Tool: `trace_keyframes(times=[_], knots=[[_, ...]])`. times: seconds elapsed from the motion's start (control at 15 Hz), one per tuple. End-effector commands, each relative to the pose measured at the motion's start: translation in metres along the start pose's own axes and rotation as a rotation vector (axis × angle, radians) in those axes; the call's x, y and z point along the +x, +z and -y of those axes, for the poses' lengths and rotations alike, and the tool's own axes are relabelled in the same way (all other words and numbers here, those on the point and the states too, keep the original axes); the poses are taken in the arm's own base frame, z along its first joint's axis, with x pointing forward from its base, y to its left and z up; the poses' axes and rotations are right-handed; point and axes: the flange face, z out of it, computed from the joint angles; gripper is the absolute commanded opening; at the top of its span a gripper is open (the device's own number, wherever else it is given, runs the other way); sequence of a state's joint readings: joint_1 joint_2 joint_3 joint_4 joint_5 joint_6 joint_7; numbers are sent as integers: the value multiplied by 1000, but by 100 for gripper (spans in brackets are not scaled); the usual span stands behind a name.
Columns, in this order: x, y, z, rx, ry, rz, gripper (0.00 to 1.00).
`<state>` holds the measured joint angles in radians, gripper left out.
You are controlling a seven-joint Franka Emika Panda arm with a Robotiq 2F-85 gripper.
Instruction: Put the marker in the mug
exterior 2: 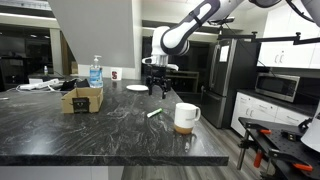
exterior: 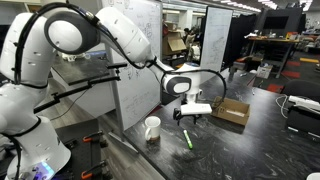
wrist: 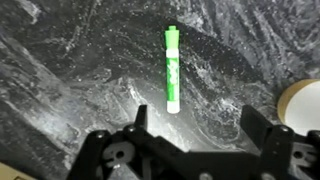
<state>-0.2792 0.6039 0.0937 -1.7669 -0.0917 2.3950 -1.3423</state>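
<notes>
The bright-green marker [wrist: 171, 68] lies flat on the dark marbled countertop; it also shows in both exterior views [exterior: 187, 139] [exterior 2: 153, 113]. The white mug [exterior: 152, 129] stands upright on the counter beside it, seen with its handle in an exterior view [exterior 2: 186, 117] and as a rim at the right edge of the wrist view [wrist: 303, 105]. My gripper [wrist: 192, 118] is open and empty, hovering above the counter over the marker's near end, not touching it. It shows in both exterior views [exterior: 190, 112] [exterior 2: 156, 88].
A brown cardboard box [exterior: 231, 111] [exterior 2: 82, 99] sits on the counter beyond the marker. A pump bottle [exterior 2: 96, 71] and a white plate [exterior 2: 137, 88] stand at the back. The counter's front edge [exterior 2: 110, 160] is near the mug.
</notes>
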Motion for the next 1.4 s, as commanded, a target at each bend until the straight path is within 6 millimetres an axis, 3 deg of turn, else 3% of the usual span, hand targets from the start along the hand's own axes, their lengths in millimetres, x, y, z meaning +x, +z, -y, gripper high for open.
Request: trace_keyframes(times=[0.0,0.47,0.67,1.07,1.13,1.2,1.33], knots=[[-6,18,-6,2,-22,-37,100],[-34,56,-25,-6,1,-39,100],[-47,65,-32,-4,-10,-27,96],[-55,89,-31,16,-6,-23,86],[-54,91,-35,21,-2,-24,81],[-55,95,-34,19,-2,-22,61],[-57,98,-34,12,-1,-16,51]])
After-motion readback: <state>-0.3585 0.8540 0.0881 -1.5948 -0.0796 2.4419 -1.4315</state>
